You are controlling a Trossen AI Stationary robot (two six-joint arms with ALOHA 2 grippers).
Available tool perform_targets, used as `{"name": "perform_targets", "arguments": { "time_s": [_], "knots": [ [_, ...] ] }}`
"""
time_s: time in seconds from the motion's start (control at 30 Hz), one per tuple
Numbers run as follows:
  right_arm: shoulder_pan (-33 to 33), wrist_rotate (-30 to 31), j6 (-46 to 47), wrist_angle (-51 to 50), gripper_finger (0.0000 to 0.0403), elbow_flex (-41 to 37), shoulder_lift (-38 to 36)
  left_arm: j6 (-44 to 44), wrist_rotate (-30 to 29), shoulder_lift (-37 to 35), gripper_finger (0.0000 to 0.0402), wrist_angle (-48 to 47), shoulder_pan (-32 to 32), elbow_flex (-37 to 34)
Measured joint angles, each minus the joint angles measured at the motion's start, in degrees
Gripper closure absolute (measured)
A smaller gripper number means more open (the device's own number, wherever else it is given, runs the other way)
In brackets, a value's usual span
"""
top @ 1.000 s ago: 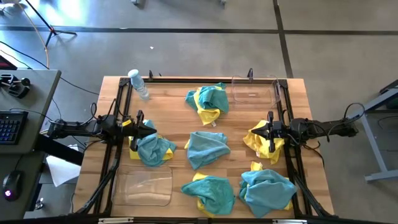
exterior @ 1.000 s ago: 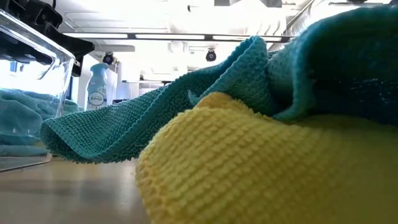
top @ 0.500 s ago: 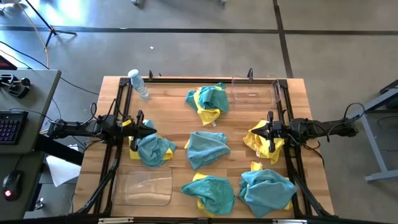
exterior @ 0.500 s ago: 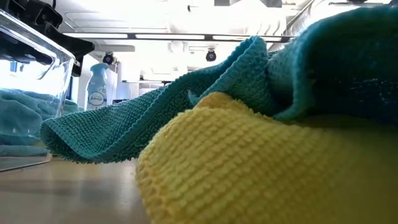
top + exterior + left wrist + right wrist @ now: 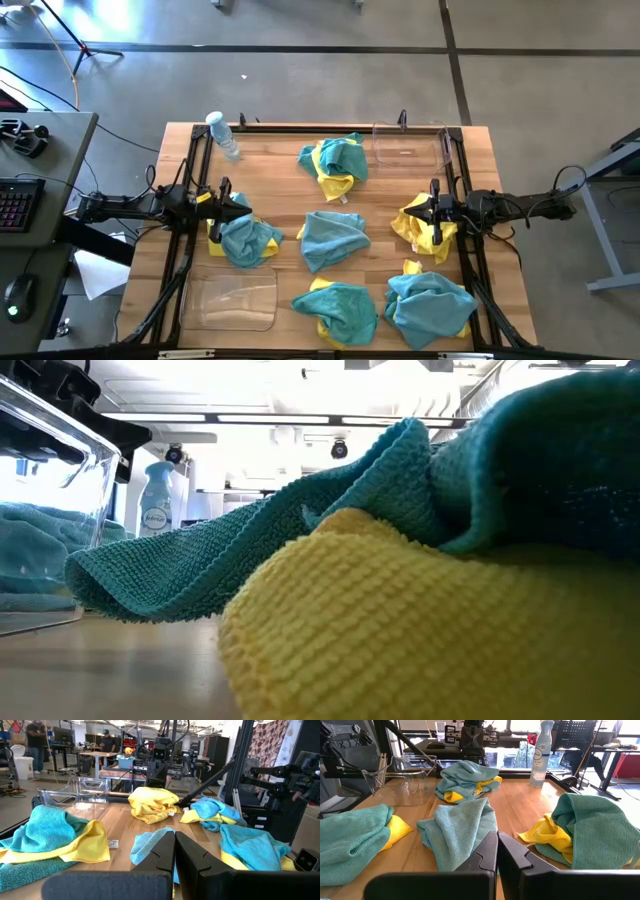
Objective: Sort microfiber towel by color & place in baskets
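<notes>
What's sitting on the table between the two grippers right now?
In the high view, one crumpled teal towel lies mid-table between the left gripper and right gripper; bare wood either side of it.

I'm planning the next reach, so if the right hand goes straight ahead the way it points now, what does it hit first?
Most likely the teal towel in the middle of the table, which lies straight ahead of the shut right hand. Depth is hard to judge; it may pass just above it.
</notes>
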Motion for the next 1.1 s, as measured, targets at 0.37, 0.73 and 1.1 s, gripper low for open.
{"name": "perform_targets", "arguments": {
  "time_s": [0.37,0.73,1.1],
  "knots": [
    [0.0,0.0,0.0,0.0,0.0402,0.0,0.0,0.0,0.0,0.0,0.0401,0.0,0.0,0.0],
    [0.0,0.0,0.2,0.0,0.0402,0.0,0.0,0.0,0.0,0.0,0.0401,0.0,0.0,0.0],
    [-0.3,2.6,14.6,4.3,0.0402,0.0,0.0,0.0,0.0,0.0,0.0401,0.0,0.0,0.0]
  ]
}}
